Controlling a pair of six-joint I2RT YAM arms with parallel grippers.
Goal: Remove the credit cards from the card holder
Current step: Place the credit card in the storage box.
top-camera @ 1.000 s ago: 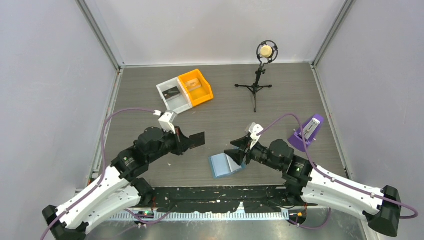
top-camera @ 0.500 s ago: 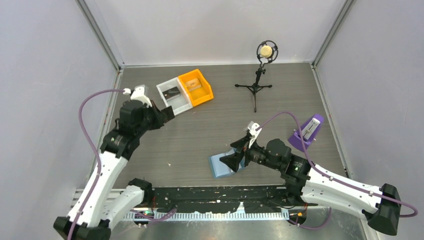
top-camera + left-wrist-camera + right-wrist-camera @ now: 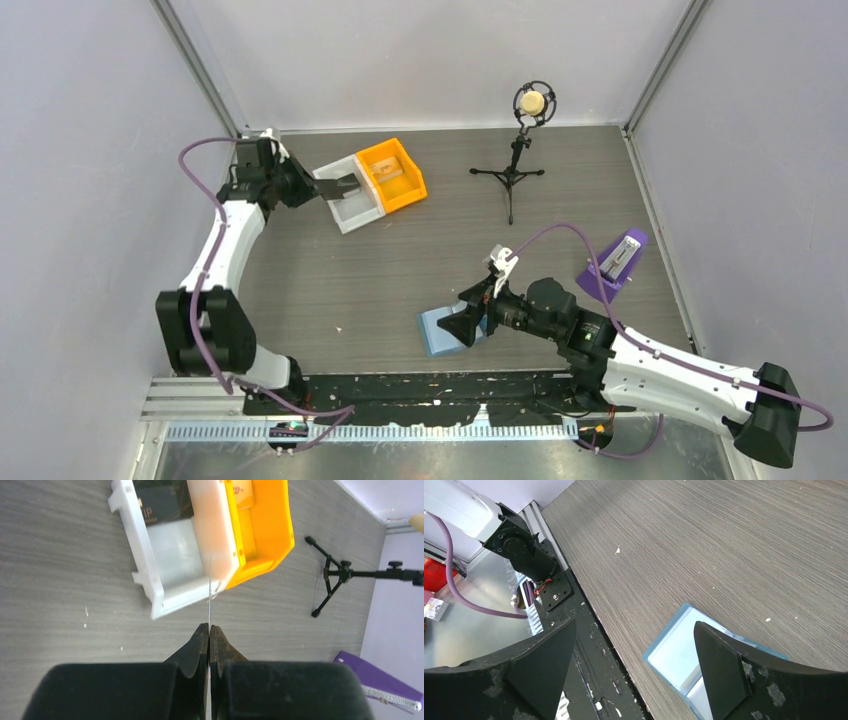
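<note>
A grey wood-grain table (image 3: 450,240) fills the floor of a pale-walled enclosure. The light-blue card holder (image 3: 440,332) lies flat close to the table's near edge, just in front of the right arm. In the right wrist view its pale inner face shows, but whether a card is left in a pocket cannot be told.

The right gripper (image 3: 462,315) hangs right over the holder with its fingers spread wide and nothing between them. Judging from that, it is there to pin or steady the wallet for a pull.

Far from the holder, at the back left, the left gripper (image 3: 208,626) has its fingers pressed together on a thin card (image 3: 209,590). The card is seen edge-on, so its colour is unclear. It is held upright over the white bin (image 3: 150,587), apparently so it can drop in cleanly. A black card (image 3: 162,502) already lies at that bin's far end, and what looks like a tan card (image 3: 243,491) sits in the orange bin (image 3: 280,530) touching it, which suggests sorting by colour.

Further out, a microphone stand (image 3: 512,170) is at the back and a purple stand (image 3: 612,265) is on the right, both well apart from the work.
</note>
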